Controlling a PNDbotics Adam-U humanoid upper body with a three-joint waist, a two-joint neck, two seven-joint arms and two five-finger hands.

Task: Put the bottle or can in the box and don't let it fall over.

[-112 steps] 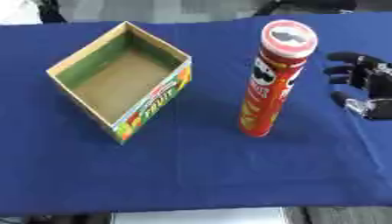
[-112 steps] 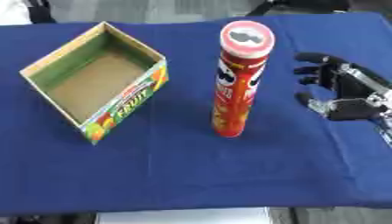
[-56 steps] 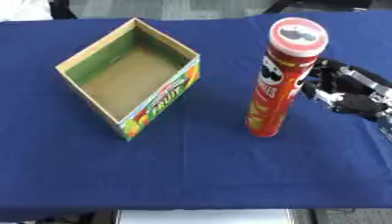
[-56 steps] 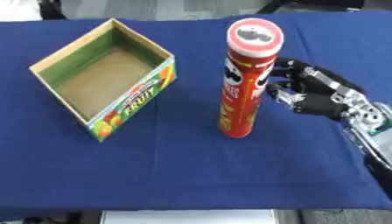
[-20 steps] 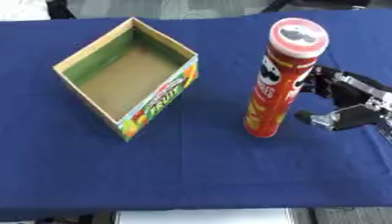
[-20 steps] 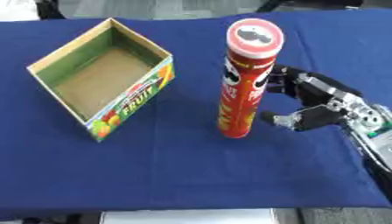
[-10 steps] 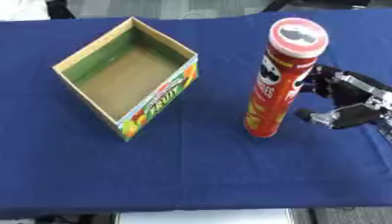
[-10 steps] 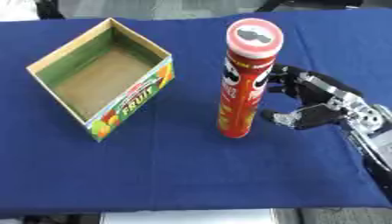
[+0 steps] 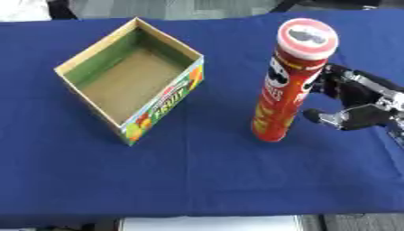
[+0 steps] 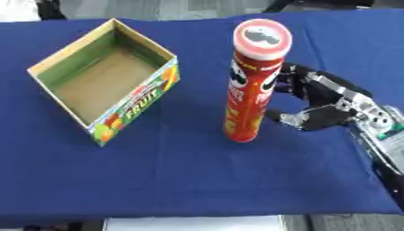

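Note:
A tall red chip can (image 10: 249,85) with a red lid stands upright on the blue tablecloth, right of centre. To its left lies an open cardboard box (image 9: 129,100) with green inner walls and fruit print on its side; nothing is in it. My right hand (image 10: 319,103) reaches in from the right and sits against the can's right side. Its fingers (image 10: 298,79) go behind the can and its thumb (image 10: 290,118) points at the can's lower part, so the hand half encircles the can without closing on it. My left hand is out of sight.
The blue cloth (image 9: 189,171) covers the table to its near edge at the bottom. A grey floor shows beyond the far edge.
Since 5.6 s ago my right hand has moved left from open cloth up to the can. Over the last second it barely shifted. The can and box have stayed put.

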